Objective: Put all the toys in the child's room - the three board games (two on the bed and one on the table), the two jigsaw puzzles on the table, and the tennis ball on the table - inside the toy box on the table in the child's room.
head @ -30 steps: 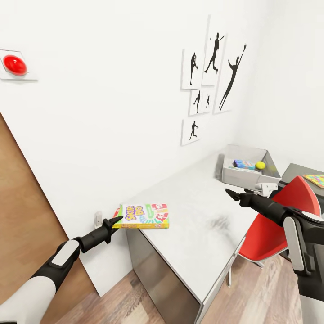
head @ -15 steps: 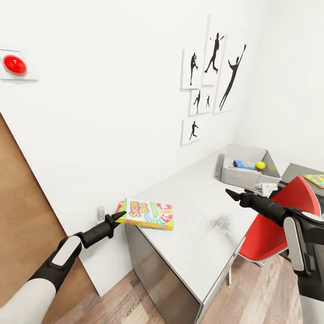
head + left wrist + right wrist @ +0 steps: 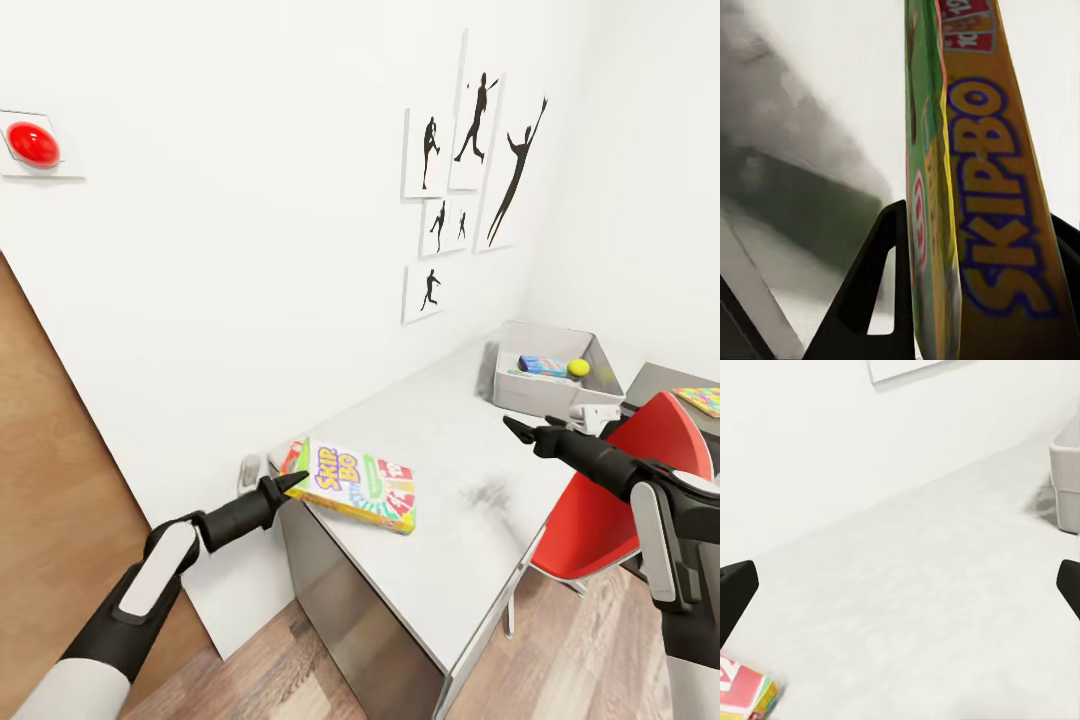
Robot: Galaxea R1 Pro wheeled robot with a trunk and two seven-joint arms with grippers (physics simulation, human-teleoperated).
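My left gripper (image 3: 292, 482) is shut on the edge of a yellow-orange Skip-Bo board game (image 3: 360, 486), holding it tilted just above the near left corner of the pale table (image 3: 450, 540). In the left wrist view the board game (image 3: 1001, 225) stands edge-on between the black fingers (image 3: 881, 277). The grey toy box (image 3: 530, 395) sits at the table's far end with a blue board game (image 3: 543, 365) and the tennis ball (image 3: 578, 368) inside. My right gripper (image 3: 518, 428) hovers open over the table in front of the toy box. A jigsaw puzzle (image 3: 703, 400) lies on the dark table top.
A red chair (image 3: 625, 490) stands against the table's right side under my right arm. The wall (image 3: 250, 250) runs along the table's left with framed silhouettes (image 3: 470, 170). A wooden door (image 3: 50, 480) is at far left. In the right wrist view the toy box (image 3: 1066, 487) is ahead.
My left gripper has carried the Skip-Bo board game right and nearer along the table, and the box now tilts more. The right arm has barely moved.
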